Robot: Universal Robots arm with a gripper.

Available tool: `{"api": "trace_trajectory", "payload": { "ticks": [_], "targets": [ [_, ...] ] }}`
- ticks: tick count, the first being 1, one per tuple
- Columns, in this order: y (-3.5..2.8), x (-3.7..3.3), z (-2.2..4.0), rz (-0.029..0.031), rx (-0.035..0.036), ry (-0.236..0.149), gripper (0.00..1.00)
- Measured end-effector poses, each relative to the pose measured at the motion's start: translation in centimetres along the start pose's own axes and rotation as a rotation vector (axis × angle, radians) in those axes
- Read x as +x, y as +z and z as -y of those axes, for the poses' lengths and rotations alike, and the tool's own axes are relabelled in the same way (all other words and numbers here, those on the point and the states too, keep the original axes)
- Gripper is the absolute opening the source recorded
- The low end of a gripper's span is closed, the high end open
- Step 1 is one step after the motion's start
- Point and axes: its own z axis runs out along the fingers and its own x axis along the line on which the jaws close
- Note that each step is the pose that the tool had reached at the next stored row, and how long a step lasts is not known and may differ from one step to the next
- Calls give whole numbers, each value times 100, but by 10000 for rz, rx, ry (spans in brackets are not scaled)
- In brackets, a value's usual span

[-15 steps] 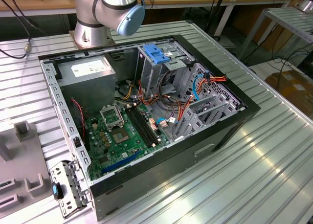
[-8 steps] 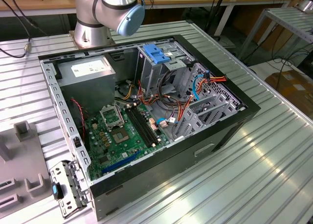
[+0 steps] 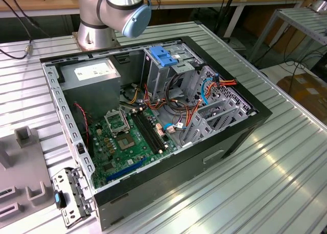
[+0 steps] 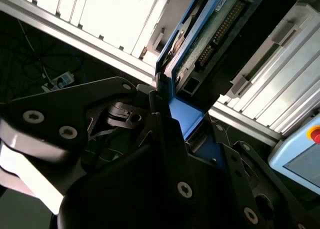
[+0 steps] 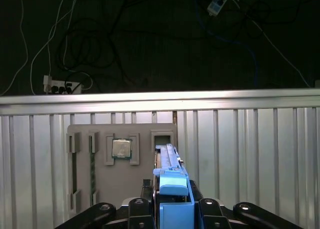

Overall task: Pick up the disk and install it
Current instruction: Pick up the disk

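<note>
gripper (image 5: 173,210) clamped on the disk (image 5: 172,186) by its blue rail frame, held edge-on over the grey tray (image 5: 125,181) on the worktop (image 5: 250,154).

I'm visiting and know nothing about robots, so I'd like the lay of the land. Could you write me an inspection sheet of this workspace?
Surface: ribbed aluminium table, carrying an open computer case.
Job's things: the disk, in its blue frame, held near a grey fixture tray.
Clutter: a processor chip in that tray; a metal bracket beside the case.
Grippers: the gripper, jaws shut on the disk's blue frame.
Cables: orange, red and blue wires inside the case; cords and a power strip on the floor.
Surroundings: the arm's base on the table; a wooden bench behind.
</note>
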Motion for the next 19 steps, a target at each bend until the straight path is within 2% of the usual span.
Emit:
{"api": "trace_trajectory", "payload": {
  "ticks": [19],
  "targets": [
    [-187,2,0,7,1,0,37]
  ]
}}
